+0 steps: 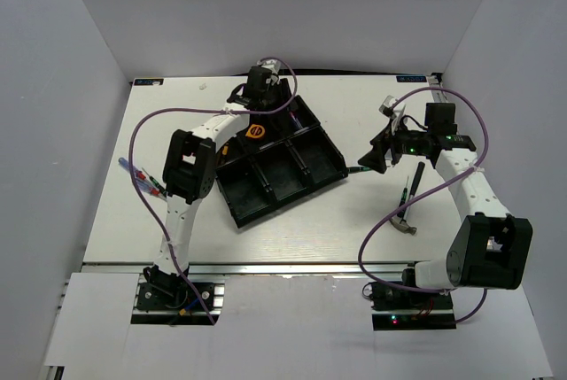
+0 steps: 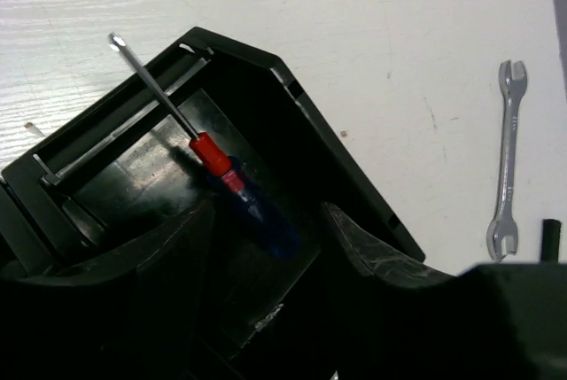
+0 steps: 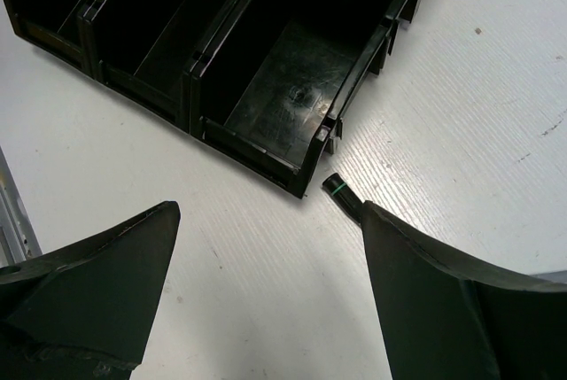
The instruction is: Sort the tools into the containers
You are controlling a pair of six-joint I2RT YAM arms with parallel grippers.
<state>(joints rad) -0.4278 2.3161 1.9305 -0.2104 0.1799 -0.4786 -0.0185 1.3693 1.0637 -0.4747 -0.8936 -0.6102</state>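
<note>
- One black tray (image 1: pixel 283 203) sits askew at the middle of the overhead view on the white counter (image 1: pixel 310 238). Three compartments show in its near row. The far row is partly covered by the left arm (image 1: pixel 190 163).
- One red-blue screwdriver (image 2: pixel 244 198) lies in a far compartment, handle down on the floor. Its metal shaft slants to the upper left, with the tip above the rim.
- Left pincer (image 2: pixel 266 213): released. Its two dark fingers (image 2: pixel 159 291) stand on either side of the blue handle end, set wider than the handle.
- One round yellow-orange tape measure (image 1: pixel 257 132) sits in the far row beside the left arm. Which compartment it is in I cannot tell.
- One silver wrench (image 2: pixel 508 158) lies on the counter at the right edge of the left wrist view, apart from the tray. A black stub beside its lower end is partly hidden by a finger and cannot be identified.
- One hammer (image 1: pixel 405 225) lies at the lower right of the overhead view, well apart from the tray. Its thin handle is hard to separate from a slim dark thing beside it.
- One small green-black tool (image 3: pixel 339 192) lies just beside the tray's corner. Only its green-ringed end shows; the rest is hidden behind a finger.
- Right pincer (image 3: pixel 266 212): spread wide and grasping nothing, over bare counter near that corner.
- Some small coloured tools (image 1: pixel 142 176) lie at the left of the overhead view, partly under the left arm. They are too small to count or name.
</note>
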